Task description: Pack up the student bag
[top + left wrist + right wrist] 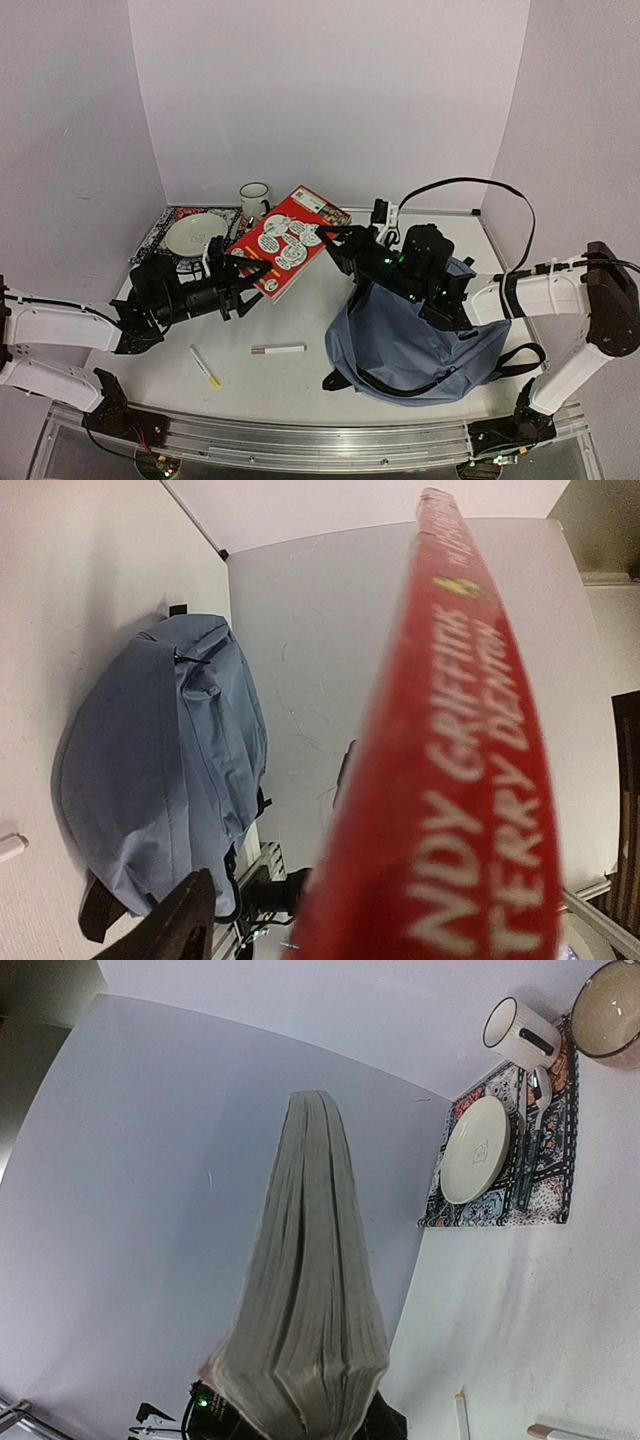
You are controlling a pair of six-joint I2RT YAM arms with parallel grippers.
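A red book [288,240] hangs tilted in the air between my two grippers, left of the student bag [410,340]. The bag is grey-blue with black straps and lies slumped on the table at the right. It also fills the left of the left wrist view, student bag [160,770]. My right gripper [335,240] is shut on the book's page edge [310,1260], which rises out of its jaws. My left gripper [250,275] stands open at the book's lower left corner. One finger [185,920] is well apart from the red spine [450,780]; the other finger is hidden behind it.
At the back left, a patterned placemat [150,240] carries a plate [195,233], with a white mug [253,200] behind it. The right wrist view adds a spoon [535,1090] and a bowl [610,1010]. A white marker [278,350] and a yellow-tipped pen [205,367] lie near the front.
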